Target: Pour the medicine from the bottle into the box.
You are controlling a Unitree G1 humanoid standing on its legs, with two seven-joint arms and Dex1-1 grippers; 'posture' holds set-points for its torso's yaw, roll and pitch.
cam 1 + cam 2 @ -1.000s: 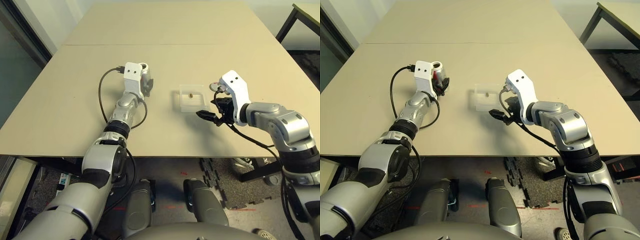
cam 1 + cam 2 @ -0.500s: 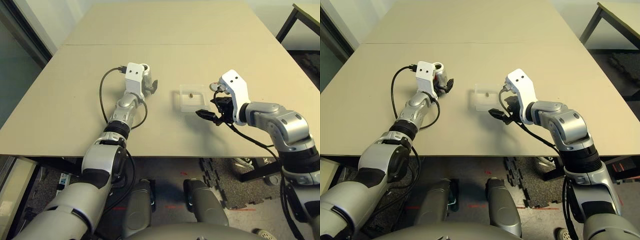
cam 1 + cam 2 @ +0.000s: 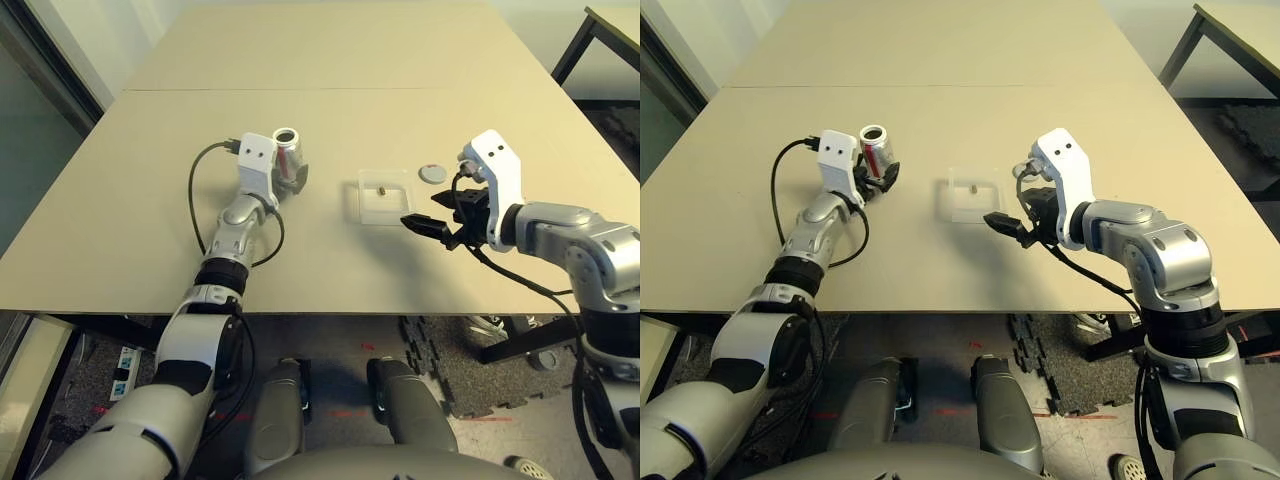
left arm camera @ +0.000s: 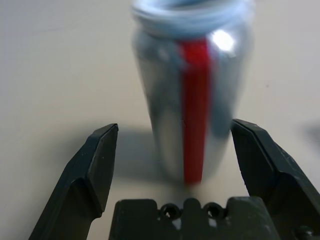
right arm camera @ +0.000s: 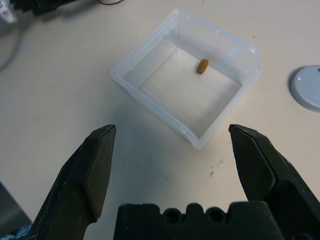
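Beige tabletop (image 3: 330,262) bears the small brownish-tan pill (image 5: 202,66) inside the shallow clear plastic box (image 5: 131,93), just beyond the black two-fingered right gripper (image 5: 172,131), which stands open and empty. Silver cylindrical bottle (image 4: 172,100) stands uncapped between the spread fingers of the black left gripper (image 4: 175,125), released; that gripper should back straight off, without tipping it.

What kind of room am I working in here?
Probably a lab or workshop: a large beige, flat-topped table, dark speckled floor mats with jigsaw edges, and a white power strip on the floor suggest a test space, though I can't be certain.
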